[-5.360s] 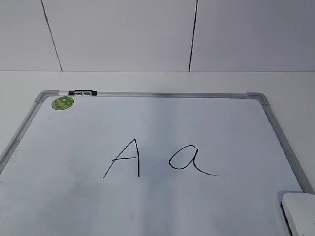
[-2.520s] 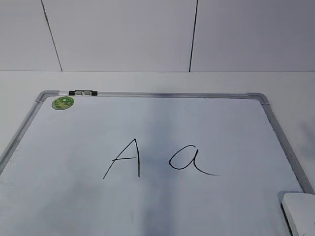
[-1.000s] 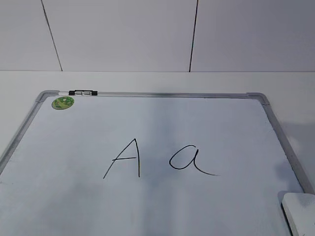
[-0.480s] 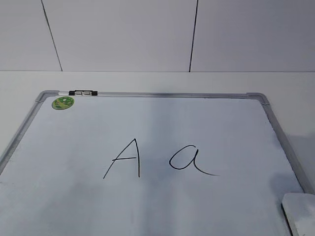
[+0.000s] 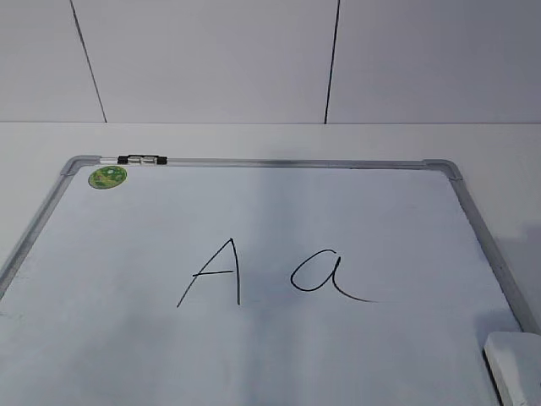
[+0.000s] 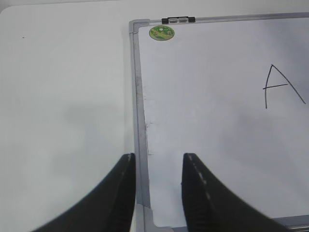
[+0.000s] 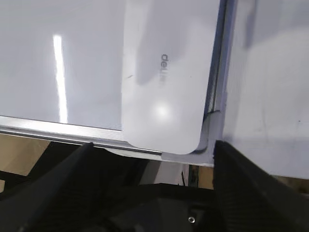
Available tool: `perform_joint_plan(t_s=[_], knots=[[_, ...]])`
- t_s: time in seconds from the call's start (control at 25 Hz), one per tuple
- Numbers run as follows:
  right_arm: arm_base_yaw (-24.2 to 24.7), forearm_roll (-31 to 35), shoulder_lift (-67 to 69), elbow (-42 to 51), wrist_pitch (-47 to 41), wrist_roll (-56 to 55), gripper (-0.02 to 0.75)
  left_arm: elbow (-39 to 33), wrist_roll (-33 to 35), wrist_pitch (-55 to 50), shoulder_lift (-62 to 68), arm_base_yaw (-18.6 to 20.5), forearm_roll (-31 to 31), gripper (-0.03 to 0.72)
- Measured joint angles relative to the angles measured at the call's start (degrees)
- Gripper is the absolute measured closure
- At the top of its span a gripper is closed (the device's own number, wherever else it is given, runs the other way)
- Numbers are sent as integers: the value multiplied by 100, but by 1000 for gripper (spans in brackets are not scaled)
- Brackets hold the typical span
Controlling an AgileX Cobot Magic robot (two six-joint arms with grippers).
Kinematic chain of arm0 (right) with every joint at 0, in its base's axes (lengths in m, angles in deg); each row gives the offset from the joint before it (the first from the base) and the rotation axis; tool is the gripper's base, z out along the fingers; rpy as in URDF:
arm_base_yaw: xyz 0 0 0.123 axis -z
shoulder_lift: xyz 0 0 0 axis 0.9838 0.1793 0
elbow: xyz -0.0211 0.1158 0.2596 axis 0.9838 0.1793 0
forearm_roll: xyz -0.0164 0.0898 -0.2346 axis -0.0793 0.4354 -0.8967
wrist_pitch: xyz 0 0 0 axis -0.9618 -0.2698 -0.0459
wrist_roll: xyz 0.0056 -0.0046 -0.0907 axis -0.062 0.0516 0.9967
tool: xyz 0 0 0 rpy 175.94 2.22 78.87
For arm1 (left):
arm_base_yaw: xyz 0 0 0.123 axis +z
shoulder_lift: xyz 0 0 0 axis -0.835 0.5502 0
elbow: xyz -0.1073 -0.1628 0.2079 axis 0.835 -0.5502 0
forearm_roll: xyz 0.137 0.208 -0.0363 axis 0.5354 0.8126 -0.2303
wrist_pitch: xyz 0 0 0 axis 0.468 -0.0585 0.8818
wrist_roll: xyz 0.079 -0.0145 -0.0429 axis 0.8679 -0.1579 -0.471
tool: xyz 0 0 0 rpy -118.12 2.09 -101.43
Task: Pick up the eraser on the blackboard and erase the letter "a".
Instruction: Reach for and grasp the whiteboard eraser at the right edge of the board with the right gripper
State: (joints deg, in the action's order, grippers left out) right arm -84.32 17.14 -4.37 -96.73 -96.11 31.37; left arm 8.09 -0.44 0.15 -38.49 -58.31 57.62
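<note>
The eraser [image 5: 514,365], a white oblong block, lies on the near right corner of the blackboard [image 5: 355,211]. The letter "a" [image 5: 325,275] sits right of centre, next to a capital "A" [image 5: 215,271]. No gripper shows in the exterior view. In the right wrist view my right gripper [image 7: 153,145] is wide open and empty, hovering above the near end of the eraser [image 7: 166,82], its jaws spread wider than the eraser. My left gripper [image 6: 158,157] is open and empty over the board's left frame [image 6: 137,111] near the near left corner.
A black-and-silver marker [image 5: 142,159] rests on the far frame and a green sticker [image 5: 107,177] sits in the far left corner. The white table [image 5: 270,139] surrounds the board, with a panelled wall behind. The table's front edge shows just below the board's frame [image 7: 58,130].
A shadow has spread over the board's near right corner and the eraser. The eraser, letters and marker have not moved.
</note>
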Motion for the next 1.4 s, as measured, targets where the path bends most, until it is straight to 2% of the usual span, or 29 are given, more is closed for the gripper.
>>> perform_joint_plan(t_s=[0.8, 1.0, 1.16, 1.4], knots=[[-13, -37, 437, -193, 26, -285, 162, 0, 0, 0, 0, 0, 0, 443], [-555, -64, 437, -307, 16, -608, 162, 0, 0, 0, 0, 0, 0, 443], [-1030, -436, 444, -514, -38, -1148, 162, 0, 0, 0, 0, 0, 0, 443], [-1432, -769, 444, -604, -279, -1722, 162, 0, 0, 0, 0, 0, 0, 443]])
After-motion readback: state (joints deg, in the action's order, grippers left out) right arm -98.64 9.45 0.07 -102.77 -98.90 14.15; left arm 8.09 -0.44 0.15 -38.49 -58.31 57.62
